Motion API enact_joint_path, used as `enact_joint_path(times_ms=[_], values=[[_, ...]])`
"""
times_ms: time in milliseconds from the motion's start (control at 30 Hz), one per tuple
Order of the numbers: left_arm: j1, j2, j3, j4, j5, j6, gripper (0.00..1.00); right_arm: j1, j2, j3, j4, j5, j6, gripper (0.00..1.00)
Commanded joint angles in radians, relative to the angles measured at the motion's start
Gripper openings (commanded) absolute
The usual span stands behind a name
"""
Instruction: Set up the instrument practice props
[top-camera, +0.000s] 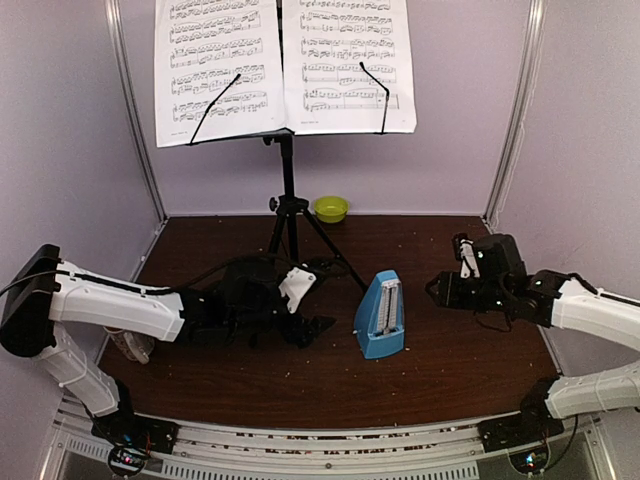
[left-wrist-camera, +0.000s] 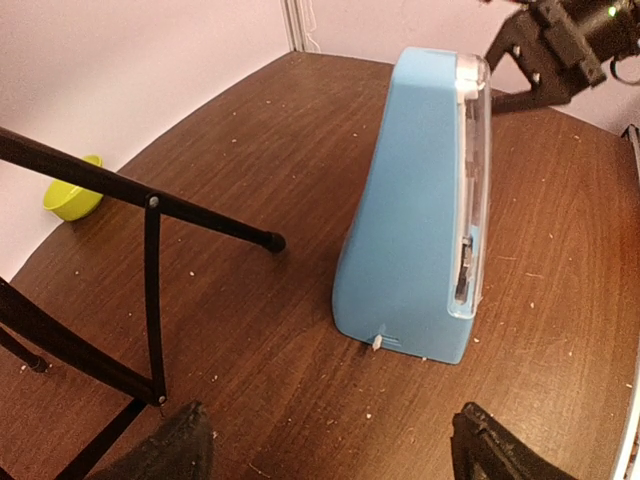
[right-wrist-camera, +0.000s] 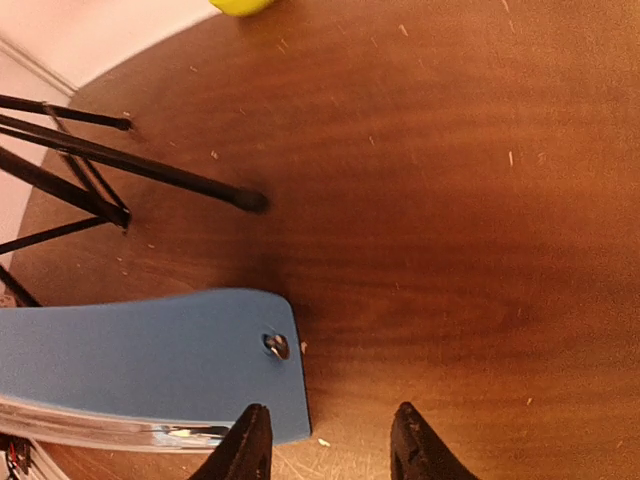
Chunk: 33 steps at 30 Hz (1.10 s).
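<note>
Dark wood tabletop (top-camera: 450, 370), crumb-speckled, lilac walls (top-camera: 420, 160) around. Nearest, left gripper (left-wrist-camera: 335, 445): jaws wide, holding nothing, aimed at blue metronome (top-camera: 381, 315). Right gripper (right-wrist-camera: 330, 440): jaws partly apart, empty, near metronome's other side, not touching. Metronome upright mid-table between both. Behind: black music stand (top-camera: 287, 215) on tripod legs, sheet-music pages (top-camera: 220, 70) spread on desk. Farthest: lime-green bowl (top-camera: 331, 208) by back wall.
</note>
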Motion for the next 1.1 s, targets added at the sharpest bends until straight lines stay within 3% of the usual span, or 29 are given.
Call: enact_joint_path(times_ms=[0,133,300,667,900,1067], values=[[0.004,-0.029,-0.008,0.020,0.007,-0.009,0.84,-0.016,0.092,-0.054,0.042,-0.100,0.023,0.37],[0.004,-0.030,-0.005,0.020,0.009,-0.012,0.84,-0.016,0.195,-0.075,0.140,-0.155,0.006,0.25],[0.004,-0.030,0.004,0.008,0.013,-0.015,0.84,-0.011,0.305,-0.076,0.259,-0.245,-0.010,0.21],[0.004,-0.085,0.042,-0.043,0.006,-0.030,0.85,0.127,0.389,-0.080,0.404,-0.332,0.010,0.19],[0.004,-0.115,0.069,-0.063,0.053,-0.071,0.88,0.264,0.435,-0.026,0.472,-0.318,0.041,0.19],[-0.011,-0.096,0.107,-0.047,0.069,-0.110,0.90,0.269,0.375,-0.053,0.465,-0.264,0.033,0.19]])
